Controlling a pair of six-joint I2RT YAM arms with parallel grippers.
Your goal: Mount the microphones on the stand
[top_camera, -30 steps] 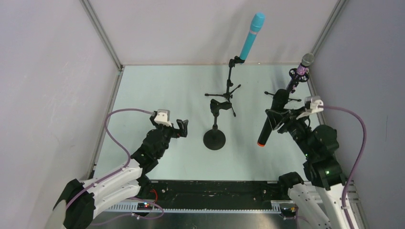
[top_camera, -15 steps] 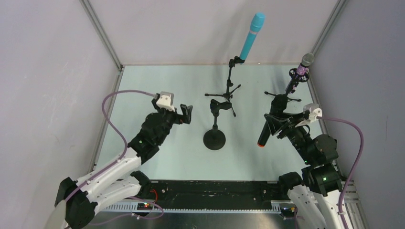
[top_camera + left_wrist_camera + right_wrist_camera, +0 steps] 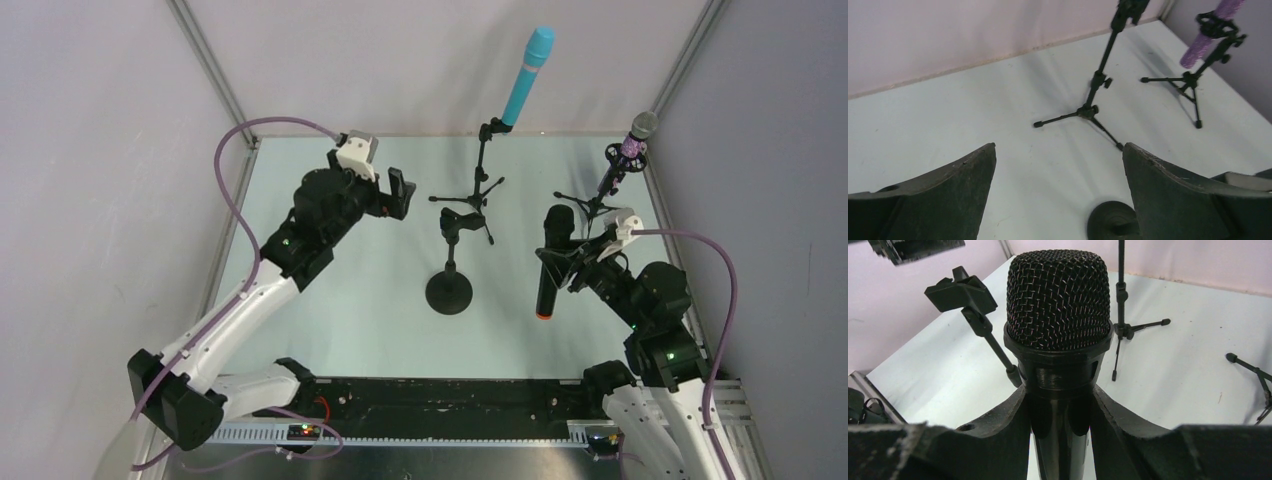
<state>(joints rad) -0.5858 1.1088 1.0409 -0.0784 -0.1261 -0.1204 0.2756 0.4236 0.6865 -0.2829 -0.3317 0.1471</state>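
Swung upright since earlier, the black microphone [image 3: 547,268] is clamped by right fingers [image 3: 993,440], readied for the centre stand [image 3: 449,292]; left fingers [image 3: 948,195] are spread.

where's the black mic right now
In the top view the black microphone is right of centre, held in the right gripper with its orange end down, between the empty round-base stand and the purple microphone on its tripod.

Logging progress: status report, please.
Left tool open, empty. Right tool shut on black microphone. Round-base stand clip vacant, nothing between them.
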